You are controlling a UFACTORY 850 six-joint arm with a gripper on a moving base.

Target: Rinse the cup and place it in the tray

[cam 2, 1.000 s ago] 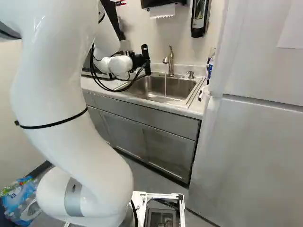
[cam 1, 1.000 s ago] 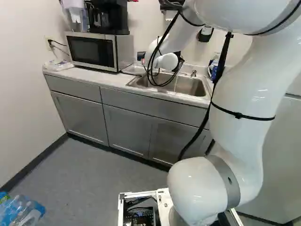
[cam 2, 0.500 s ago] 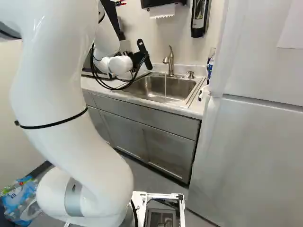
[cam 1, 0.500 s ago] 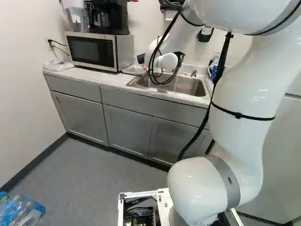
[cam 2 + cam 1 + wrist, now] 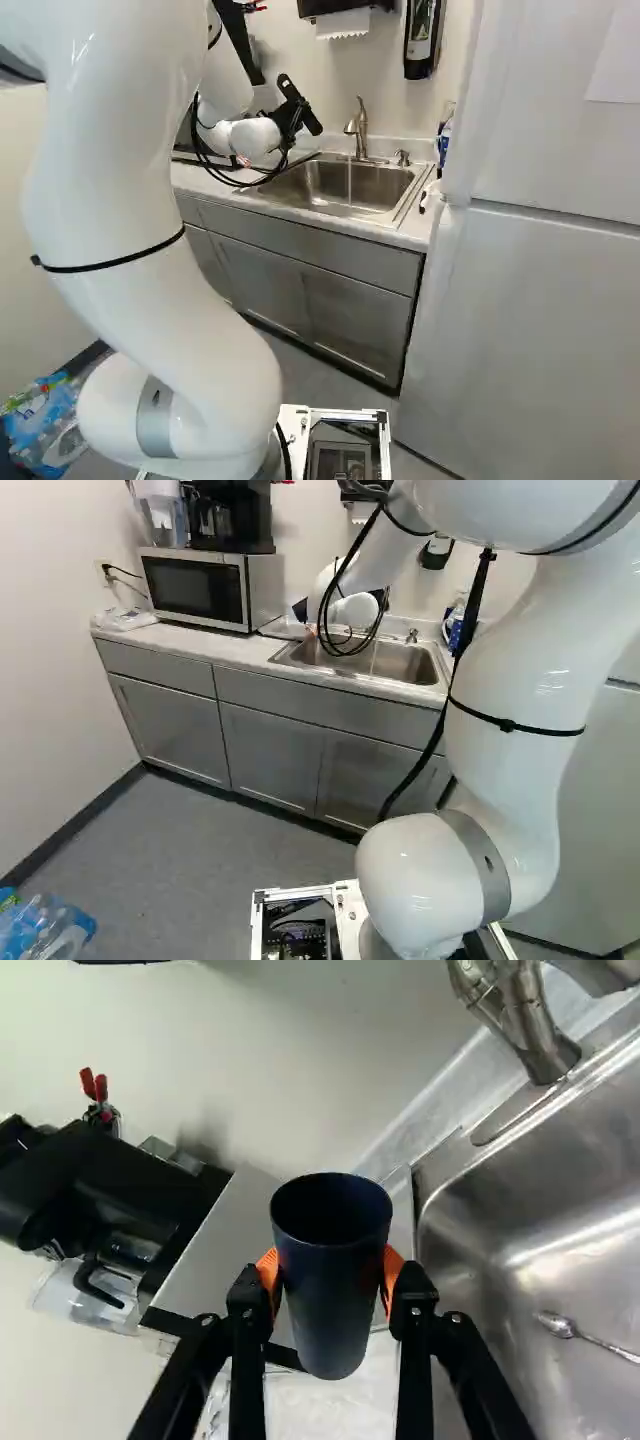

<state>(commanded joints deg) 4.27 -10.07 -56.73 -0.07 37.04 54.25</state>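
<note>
Cup (image 5: 333,1300): dark navy, tall, straight-sided, tapering slightly to a rounded-edge base. Round mouth is facing the wrist camera, interior showing dark, contents unclear. Being held in the air, both orange pads (image 5: 393,1272) of the pincer (image 5: 306,620) pressing its sides. Leaning well off upright, hanging near the sink (image 5: 345,190). Tray (image 5: 330,1405): apparently the whitish, flat piece, lying on the desk (image 5: 225,652) beside the sink, partly hidden behind the cup in the wrist view.

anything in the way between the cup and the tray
Nothing visible. The gripper holds the cup, and the tray lies between the microwave and the sink. The microwave stands close beside the tray, though, so it may crowd the gripper.
</note>
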